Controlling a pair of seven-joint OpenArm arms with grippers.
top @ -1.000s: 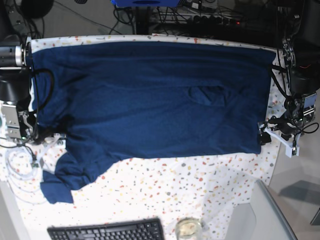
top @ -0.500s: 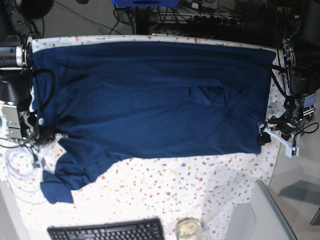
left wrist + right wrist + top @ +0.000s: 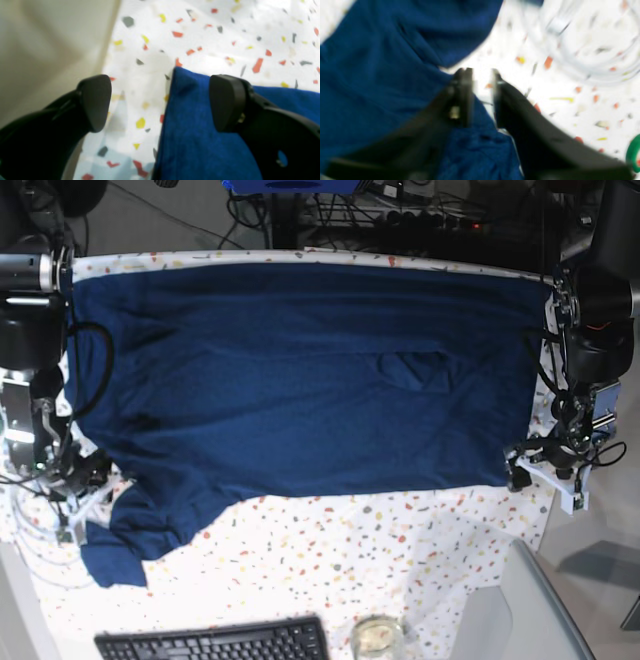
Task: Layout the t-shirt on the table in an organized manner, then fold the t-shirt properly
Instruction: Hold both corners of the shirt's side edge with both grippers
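Note:
The navy t-shirt lies spread across the speckled table, with one sleeve bunched at the front left. My left gripper stands open at the shirt's front right corner. In the left wrist view its fingers straddle that corner of the t-shirt, one over the fabric and one over the bare table. My right gripper hovers by the sleeve. The blurred right wrist view shows this gripper with jaws slightly apart over the t-shirt's edge, table visible through the gap.
A black keyboard and a glass jar sit at the front edge. A white cable coil lies beside the right gripper, also blurred as cable. A grey surface borders the front right. The table edge drops off right of the open fingers.
My right gripper shifted toward the front, closed near the sleeve and parted again. The fabric by the sleeve shifted slightly. The left arm moved a little; its jaws stayed open.

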